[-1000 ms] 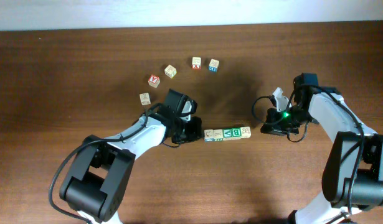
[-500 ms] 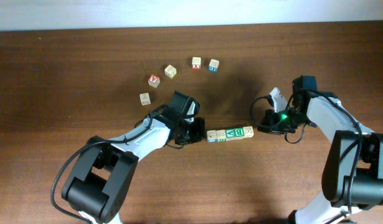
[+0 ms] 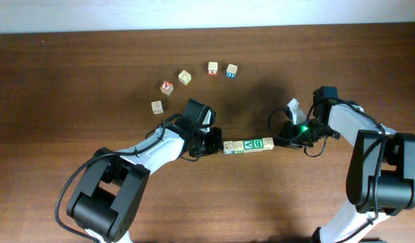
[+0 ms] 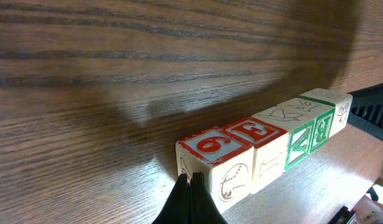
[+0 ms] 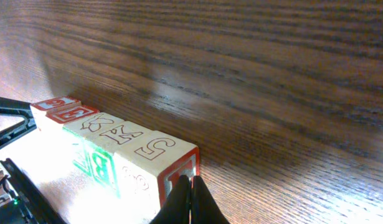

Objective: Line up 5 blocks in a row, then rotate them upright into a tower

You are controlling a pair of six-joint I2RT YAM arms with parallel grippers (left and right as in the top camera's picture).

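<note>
5 pale-wood cubes (image 3: 248,145) in a row — grainy dark tabletop (image 3: 92,81).

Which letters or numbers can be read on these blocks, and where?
"9" (or "6"), red: top of end block.
"E", red: top of second block.
"A", green: third block's side.
"B", green: fourth block's side.
"5": top of fifth block.
"V", red: loose cube.
"X", red: another loose cube.
Other faces too small to read.

Pale-wood blocks (image 3: 248,145) printed red and green on a streaky dark-brown table (image 3: 59,81)
</note>
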